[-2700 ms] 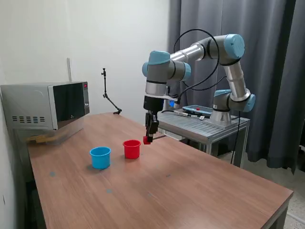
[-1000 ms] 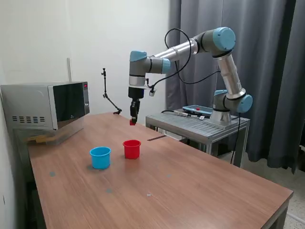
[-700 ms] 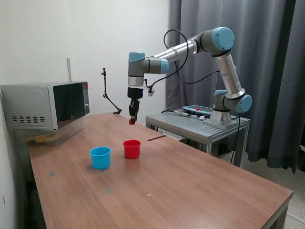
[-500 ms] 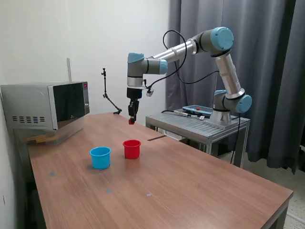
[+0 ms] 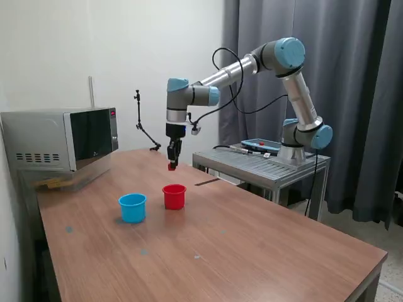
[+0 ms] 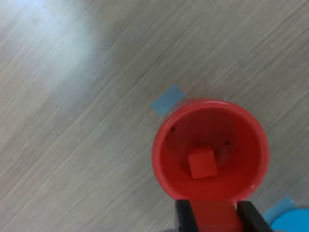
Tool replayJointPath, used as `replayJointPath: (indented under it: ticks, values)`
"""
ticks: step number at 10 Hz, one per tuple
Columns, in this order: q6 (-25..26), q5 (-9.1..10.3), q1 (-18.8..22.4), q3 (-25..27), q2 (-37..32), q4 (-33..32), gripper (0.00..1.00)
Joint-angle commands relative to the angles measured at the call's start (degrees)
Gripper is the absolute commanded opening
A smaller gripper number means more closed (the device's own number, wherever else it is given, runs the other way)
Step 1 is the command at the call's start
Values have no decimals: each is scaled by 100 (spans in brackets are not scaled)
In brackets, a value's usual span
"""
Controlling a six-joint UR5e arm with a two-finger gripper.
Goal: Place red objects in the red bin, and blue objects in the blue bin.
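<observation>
Carried the small solid red cube (image 5: 171, 167) across and a little down from beside the small round red plastic cup (image 5: 174, 196) to a point high above it. Held that cube pinched between the dark fingers of the end effector (image 5: 171, 165), closed on it and nothing else. Showed, in the wrist view, the held cube (image 6: 214, 216) at the near edge of the red cup (image 6: 164, 166), with a second small red cube (image 6: 202, 163) lying on the cup's floor. Put one red object already in its bin, then, and a second poised for release, though probably not yet centred over the opening.

Against the earliest frame, stood a little lower and further toward the exterior view's left, with the arm stretched out over the wooden surface (image 5: 252, 239). Over the last half second, came down a little and edged left. Left the small round light blue plastic cup (image 5: 132, 207) just beside the red cup, unmoved. Found no dark blue cubes in either view.
</observation>
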Motion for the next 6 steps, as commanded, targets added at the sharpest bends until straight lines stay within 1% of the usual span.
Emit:
replayJointPath:
  ticks: [1, 4, 6]
  values:
    - [0, -24, 14, 198, 151, -401, 0]
    - [9, -33, 66, 322, 283, -500, 0]
    - [18, -33, 75, 279, 336, -500, 0]
